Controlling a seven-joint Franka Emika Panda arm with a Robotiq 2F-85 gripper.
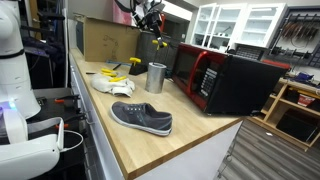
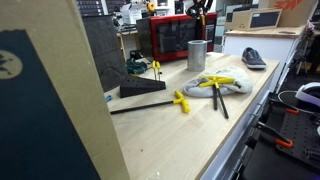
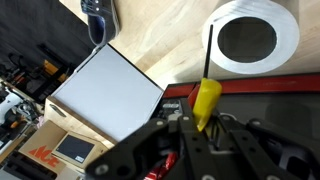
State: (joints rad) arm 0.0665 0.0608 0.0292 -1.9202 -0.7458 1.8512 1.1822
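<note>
My gripper (image 3: pixel 200 126) is shut on a hex key with a yellow T-handle (image 3: pixel 206 100); its thin black shaft points at the metal cup (image 3: pixel 290 42) below. In both exterior views the gripper (image 1: pixel 152 22) (image 2: pixel 200 10) hangs above the upright metal cup (image 1: pixel 156 77) (image 2: pixel 197 54), which stands on the wooden counter next to the red and black microwave (image 1: pixel 225 78) (image 2: pixel 168 36). The hex key's tip is above the cup's rim, not inside it as far as I can tell.
A grey shoe (image 1: pixel 141 118) (image 2: pixel 254 58) lies near the counter's edge. A white cloth with yellow-handled tools (image 1: pixel 113 83) (image 2: pixel 222 84) lies near the cup. A cardboard box (image 1: pixel 105 40) stands behind. A black wedge (image 2: pixel 140 88) and another yellow-handled tool (image 2: pixel 182 101) lie on the counter.
</note>
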